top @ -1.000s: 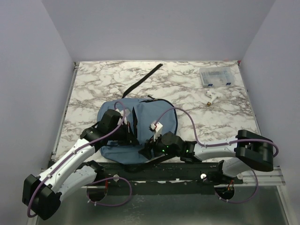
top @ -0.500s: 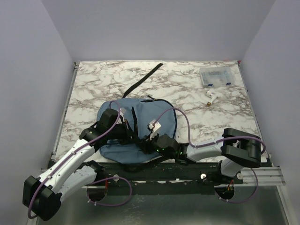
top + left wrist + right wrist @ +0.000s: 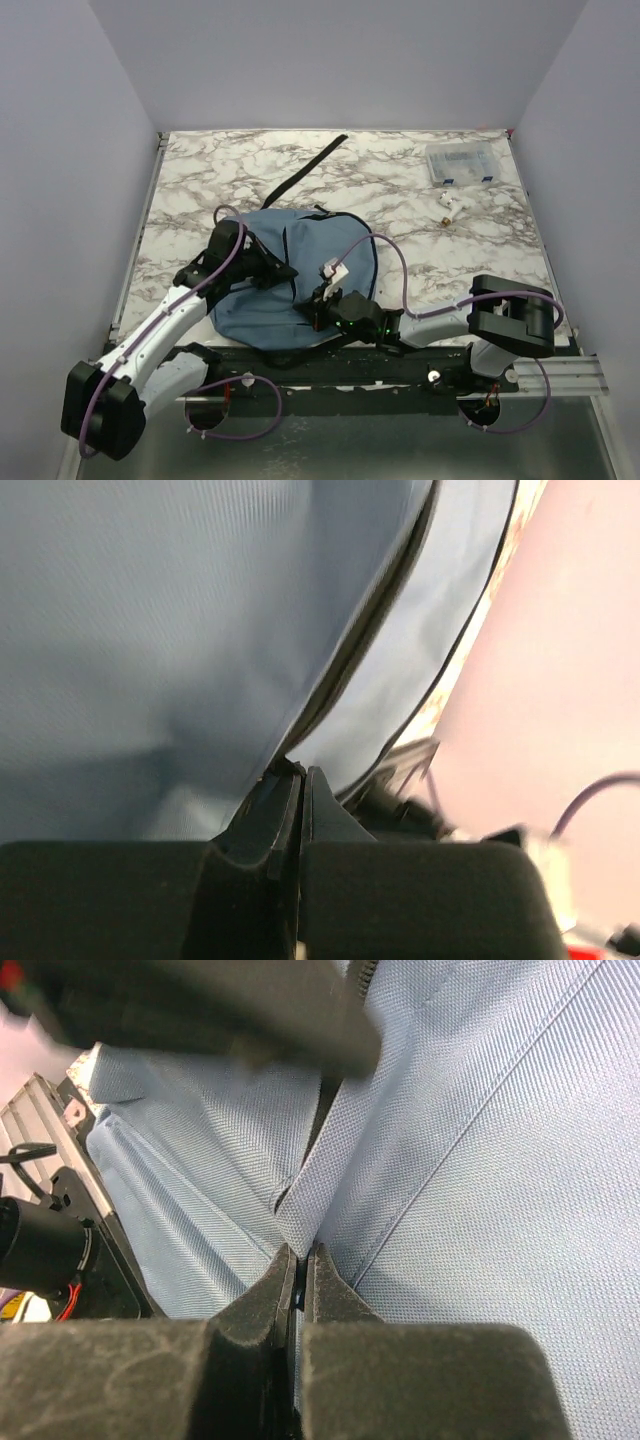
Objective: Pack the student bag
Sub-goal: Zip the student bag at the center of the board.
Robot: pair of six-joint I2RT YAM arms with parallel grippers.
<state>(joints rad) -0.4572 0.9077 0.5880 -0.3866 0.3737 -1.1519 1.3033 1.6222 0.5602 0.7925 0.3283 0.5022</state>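
Note:
The student bag (image 3: 300, 255), slate-blue fabric with dark zippers, lies near the front middle of the marble table. My left gripper (image 3: 283, 270) is on the bag's left part. In the left wrist view it (image 3: 298, 773) is shut, with the bag's dark zipper seam (image 3: 360, 650) running into its tips. My right gripper (image 3: 313, 310) sits at the bag's near edge. In the right wrist view it (image 3: 300, 1252) is shut on a pinched fold of the blue fabric (image 3: 310, 1200). The bag (image 3: 480, 1160) fills that view.
A long black strap (image 3: 305, 170) trails from the bag toward the back of the table (image 3: 200, 180). A small clear plastic box (image 3: 460, 163) stands at the back right, with a small white and gold object (image 3: 446, 205) just in front of it.
The right gripper has closed on a fold of the bag and shifted left. The left arm has swung back, and the bag's top fabric has spread flatter.

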